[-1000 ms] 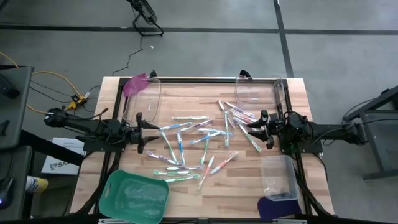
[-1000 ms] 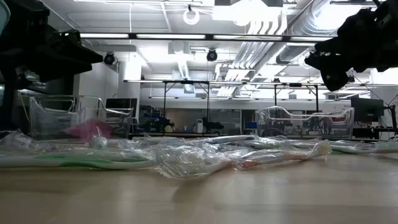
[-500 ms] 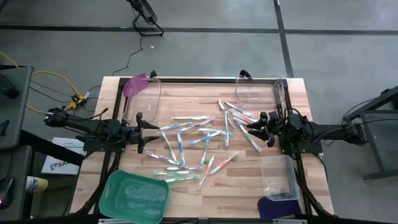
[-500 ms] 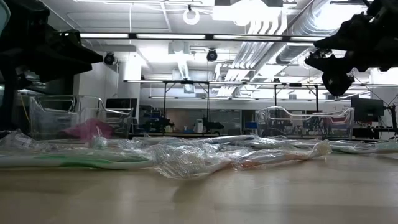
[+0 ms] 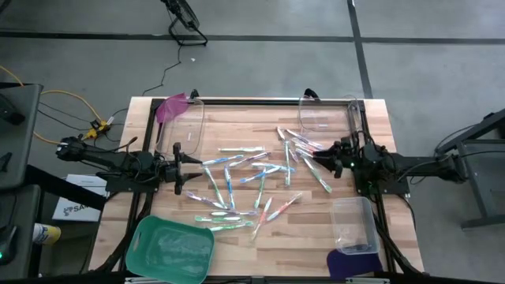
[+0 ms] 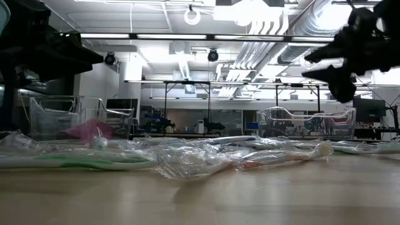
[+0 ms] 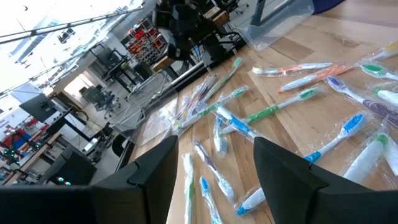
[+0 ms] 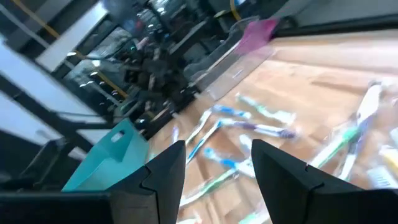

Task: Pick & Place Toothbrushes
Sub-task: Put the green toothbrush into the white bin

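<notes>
The toothbrushes lay scattered at table centre. The right gripper hovered at their 3 o'clock edge, fingers parted, empty. The left gripper waited at 9 o'clock, likewise parted. Judged light, stiff, slippery in wrappers; grasp mid-handle.

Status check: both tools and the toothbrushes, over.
Left tool open, empty, beside pile. Right tool open, empty, above pile's right edge. Toothbrushes scattered mid-table, none held. Nothing blocking.
</notes>
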You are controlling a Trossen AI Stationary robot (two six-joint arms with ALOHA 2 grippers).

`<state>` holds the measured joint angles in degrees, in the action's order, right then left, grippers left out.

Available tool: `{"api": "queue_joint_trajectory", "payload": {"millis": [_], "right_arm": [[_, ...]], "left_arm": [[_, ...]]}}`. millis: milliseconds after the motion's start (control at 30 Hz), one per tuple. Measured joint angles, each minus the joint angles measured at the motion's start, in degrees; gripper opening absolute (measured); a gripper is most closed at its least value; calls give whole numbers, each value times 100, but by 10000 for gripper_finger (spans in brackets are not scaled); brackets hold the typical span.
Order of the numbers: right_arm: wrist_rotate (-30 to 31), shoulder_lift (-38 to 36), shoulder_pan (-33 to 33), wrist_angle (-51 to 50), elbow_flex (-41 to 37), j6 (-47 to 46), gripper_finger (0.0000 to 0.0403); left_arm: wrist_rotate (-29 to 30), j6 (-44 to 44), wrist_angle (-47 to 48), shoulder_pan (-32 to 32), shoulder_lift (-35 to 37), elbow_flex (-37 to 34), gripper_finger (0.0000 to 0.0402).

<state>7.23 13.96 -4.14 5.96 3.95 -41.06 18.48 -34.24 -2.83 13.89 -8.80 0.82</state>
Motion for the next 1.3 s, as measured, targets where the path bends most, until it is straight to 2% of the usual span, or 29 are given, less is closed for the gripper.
{"api": "queue_joint_trajectory", "payload": {"millis": [133, 400, 567, 800, 933, 1100, 1300], "right_arm": [[80, 588, 2, -218, 668, 36, 177], [196, 2432, 55, -1334, 2251, 62, 177], [196, 3405, 50, -1657, 2963, -193, 177], [184, 4369, 50, -2061, 3112, -564, 177], [581, 4828, 50, -2173, 3112, -786, 177], [1032, 5438, 46, -2021, 3112, -1009, 177], [1088, 6286, 24, -1454, 3112, -1017, 177]], "left_arm": [[0, 0, -1, 1, -1, 0, 203], [0, 163, -9, 2, 0, 0, 203], [0, 219, -46, 1, 0, -1, 203], [2, 189, -553, 2, -32, -2, 203], [15, 131, -662, 0, -35, -1, 203], [171, 97, -690, 0, -35, -2, 203], [210, 90, -816, 0, -35, -1, 203]]}}
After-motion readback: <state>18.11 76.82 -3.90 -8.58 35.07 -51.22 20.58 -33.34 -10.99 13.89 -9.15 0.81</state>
